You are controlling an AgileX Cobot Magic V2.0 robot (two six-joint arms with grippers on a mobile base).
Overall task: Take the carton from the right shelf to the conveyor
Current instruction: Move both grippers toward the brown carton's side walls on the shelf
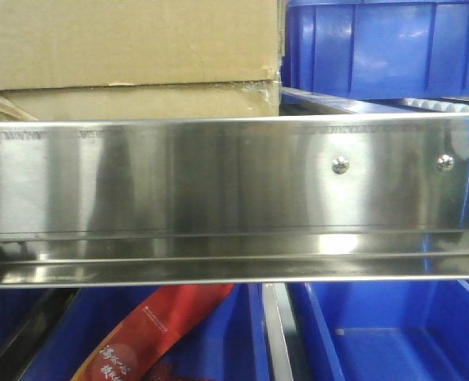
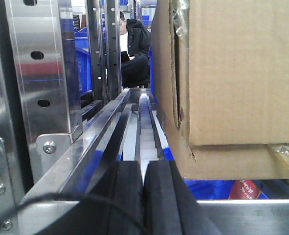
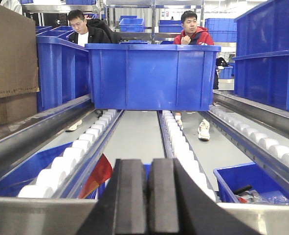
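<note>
In the front view, the carton sits on the shelf at its left end, just behind the shiny front edge. Its long side runs along that edge, with a broad face toward the camera.

In the left wrist view, the left claw is closed, pads pressed together, holding nothing. The carton lies ahead and to its right, not touching it, with a corner turned this way beside a line of white rollers.

In the right wrist view, the right claw is likewise pressed closed and empty. The carton shows at the far left, well apart from it, and a blue bin rests on the shelf straight ahead.
</note>
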